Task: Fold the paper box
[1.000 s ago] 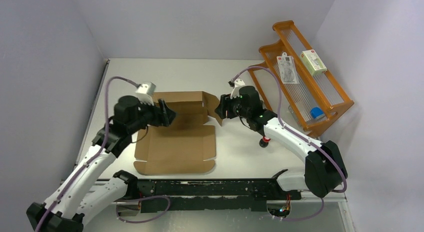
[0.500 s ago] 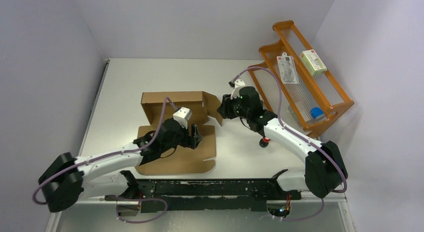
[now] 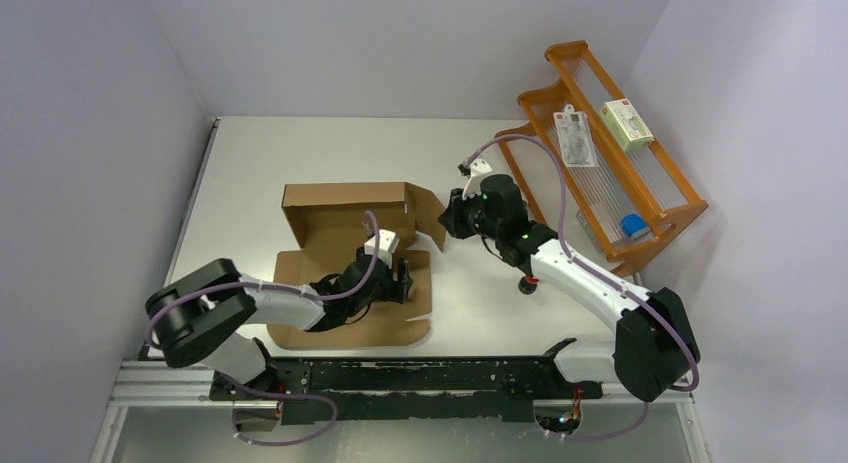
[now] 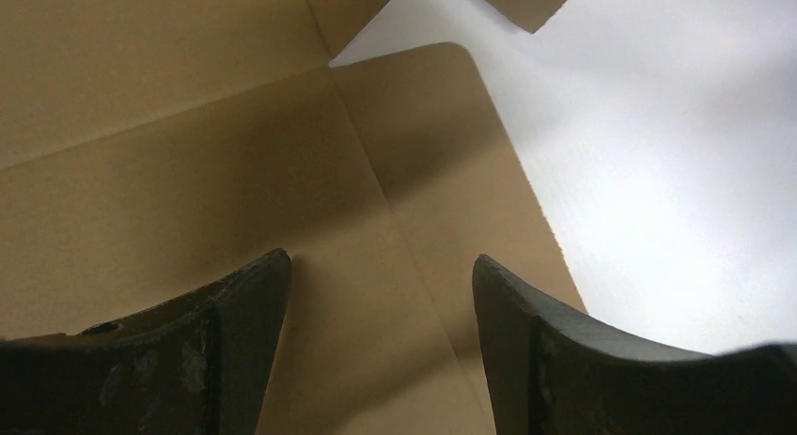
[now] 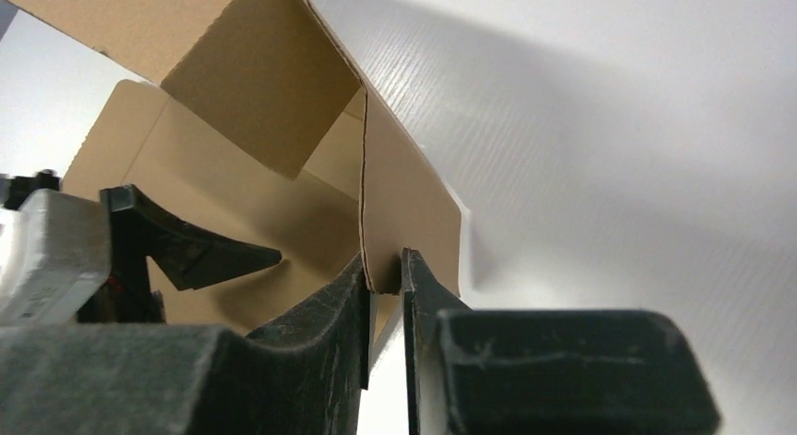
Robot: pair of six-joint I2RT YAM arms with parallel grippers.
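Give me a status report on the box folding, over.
Left gripper open, low over the box. Right gripper shut on its side flap. No obstruction seen.

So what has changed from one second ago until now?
The left gripper swung away from the rear left of the paper box, down and rightward; it now hangs open, low over the flat front panel. The right gripper closed on the right flap; the box kept its place.
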